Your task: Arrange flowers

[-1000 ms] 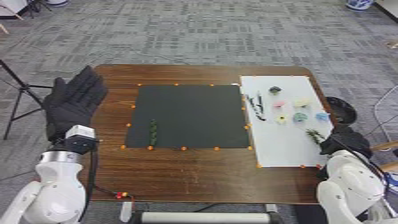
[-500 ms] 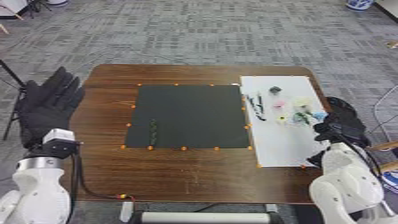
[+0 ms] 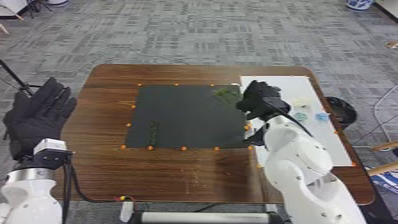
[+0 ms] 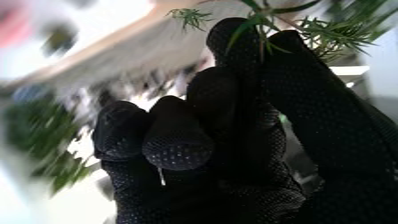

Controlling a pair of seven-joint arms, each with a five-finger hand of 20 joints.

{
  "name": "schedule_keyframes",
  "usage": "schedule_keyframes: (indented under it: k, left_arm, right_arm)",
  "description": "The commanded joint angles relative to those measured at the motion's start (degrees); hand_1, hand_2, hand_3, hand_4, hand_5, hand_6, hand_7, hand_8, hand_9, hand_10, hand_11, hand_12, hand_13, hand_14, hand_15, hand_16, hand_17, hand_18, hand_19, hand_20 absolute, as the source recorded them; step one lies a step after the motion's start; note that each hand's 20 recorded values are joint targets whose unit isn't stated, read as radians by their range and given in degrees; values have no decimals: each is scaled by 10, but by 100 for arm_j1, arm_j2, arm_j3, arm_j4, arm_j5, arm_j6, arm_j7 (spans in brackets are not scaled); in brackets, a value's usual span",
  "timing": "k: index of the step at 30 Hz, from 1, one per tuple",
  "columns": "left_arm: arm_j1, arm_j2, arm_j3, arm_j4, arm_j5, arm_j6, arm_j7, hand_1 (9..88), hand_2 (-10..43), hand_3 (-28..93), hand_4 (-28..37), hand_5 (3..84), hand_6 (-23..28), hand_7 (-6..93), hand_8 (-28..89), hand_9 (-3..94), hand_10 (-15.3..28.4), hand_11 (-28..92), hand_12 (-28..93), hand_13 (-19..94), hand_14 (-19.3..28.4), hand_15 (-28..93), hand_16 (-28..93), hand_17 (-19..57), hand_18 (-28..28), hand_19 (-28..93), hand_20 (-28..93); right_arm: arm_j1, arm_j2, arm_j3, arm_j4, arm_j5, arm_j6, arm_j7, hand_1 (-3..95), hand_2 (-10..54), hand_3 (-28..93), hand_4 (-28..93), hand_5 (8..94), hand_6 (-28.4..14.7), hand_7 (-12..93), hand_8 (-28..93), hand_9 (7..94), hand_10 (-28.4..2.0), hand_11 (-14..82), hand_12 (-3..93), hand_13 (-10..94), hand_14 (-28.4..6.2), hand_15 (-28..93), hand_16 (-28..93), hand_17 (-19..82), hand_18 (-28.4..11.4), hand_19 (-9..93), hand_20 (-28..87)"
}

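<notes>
My right hand (image 3: 259,99) is over the left edge of the white sheet (image 3: 332,145), beside the dark mat (image 3: 185,112). A green sprig (image 3: 226,94) extends from it over the mat's upper right. In the right wrist view, the right hand (image 4: 298,85) pinches the sprig (image 4: 333,37) between thumb and finger, other fingers curled. A green stem (image 3: 153,133) lies on the mat's lower left. Blue flowers (image 3: 322,117) and a pale yellow flower (image 3: 302,102) lie on the sheet. My left hand (image 3: 37,112) is open beyond the table's left edge, fingers straight.
Orange markers line the mat and the sheet on the brown table (image 3: 191,172). A black round container (image 3: 341,111) stands at the table's right side. A tripod (image 3: 11,75) stands at the far left.
My right hand has moved left from the sheet's right side to the mat's edge, carrying the green sprig. My left hand has shifted outward to the left and slightly down.
</notes>
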Motion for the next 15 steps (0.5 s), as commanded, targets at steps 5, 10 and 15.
schedule_keyframes:
  k: [5, 10, 15]
  left_arm:
    - [-134, 236, 113, 5, -1, 55, -58, 242, 105, 728, -283, 471, 72, 94, -86, 344, 135, 168, 83, 248, 128, 163, -24, -54, 132, 321, 75]
    - [-257, 294, 206, 71, -14, 59, -114, 242, 102, 730, -283, 476, 70, 97, -86, 349, 134, 171, 85, 252, 128, 168, -23, -53, 131, 319, 76]
    - [-411, 375, 323, 130, 10, 47, -189, 243, 101, 729, -283, 481, 72, 101, -88, 356, 136, 177, 90, 254, 129, 175, -22, -52, 130, 319, 78]
  right_arm:
    - [584, -1043, -1271, 1106, -701, -531, -41, 459, -50, 719, -92, 755, -19, 441, 235, 759, -139, 478, 576, 795, -77, 696, 454, 548, -222, 932, 447]
    - [661, -1297, -1566, 1595, -1210, -429, -106, 462, -59, 717, -111, 750, -14, 471, 215, 802, -139, 487, 505, 833, -59, 665, 457, 580, -213, 932, 448]
    - [540, -1367, -1761, 1883, -2371, -183, -463, 470, -66, 714, -126, 752, -16, 470, 214, 814, -137, 489, 463, 852, -54, 644, 456, 592, -212, 932, 444]
